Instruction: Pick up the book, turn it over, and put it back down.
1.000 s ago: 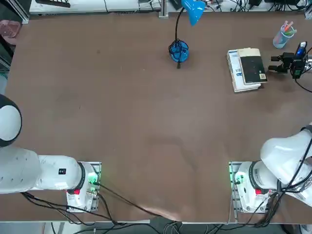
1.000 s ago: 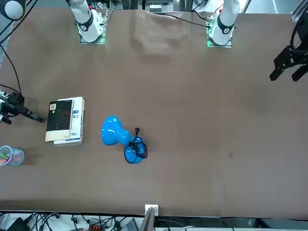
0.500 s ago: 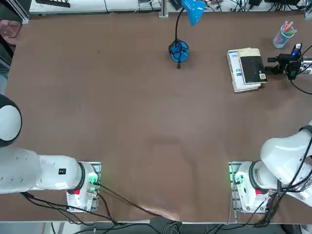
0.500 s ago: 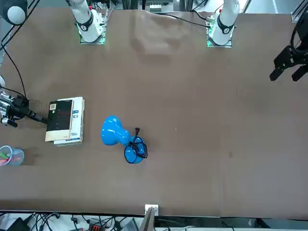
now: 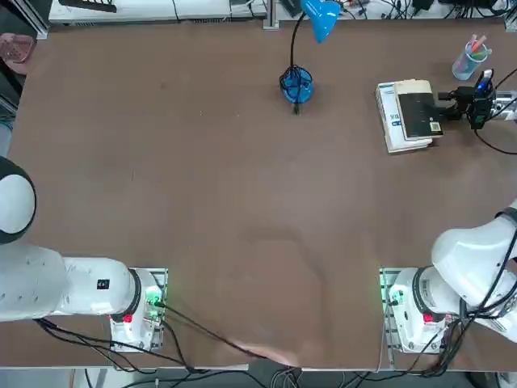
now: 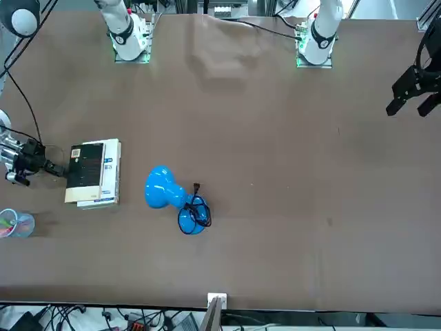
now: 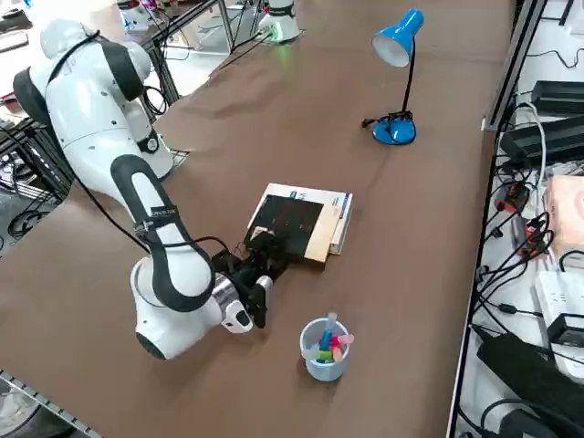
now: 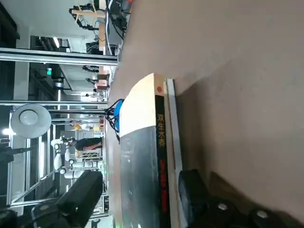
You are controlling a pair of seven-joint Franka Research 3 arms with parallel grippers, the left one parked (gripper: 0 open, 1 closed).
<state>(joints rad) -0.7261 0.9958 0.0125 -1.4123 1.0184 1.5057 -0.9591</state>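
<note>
Two books lie stacked at the far right of the table (image 5: pixel 242 202); the thin black book (image 5: pixel 420 115) sits on top of a thicker white book (image 5: pixel 392 121) with blue letters; its black cover with the small pale label faces up, so it is not turned over yet.

The right gripper (image 5: pixel 447 98) sits low, turned on its side, just to the right of the stack; its fingers point at the book's edge. They are spread wide and hold nothing. Both fingers are over the bare table beside the stack; the thin book's edge (image 8: pixel 160 156) lies just next to them, not between them. It looks set up to slide in and pinch the thin book from the side, because a flat book is hard to grab from above.

A blue lamp (image 5: pixel 297 81) stands well to the left; a cup of pens (image 5: pixel 470 58) sits near, behind the gripper; both look clear of the way.
</note>
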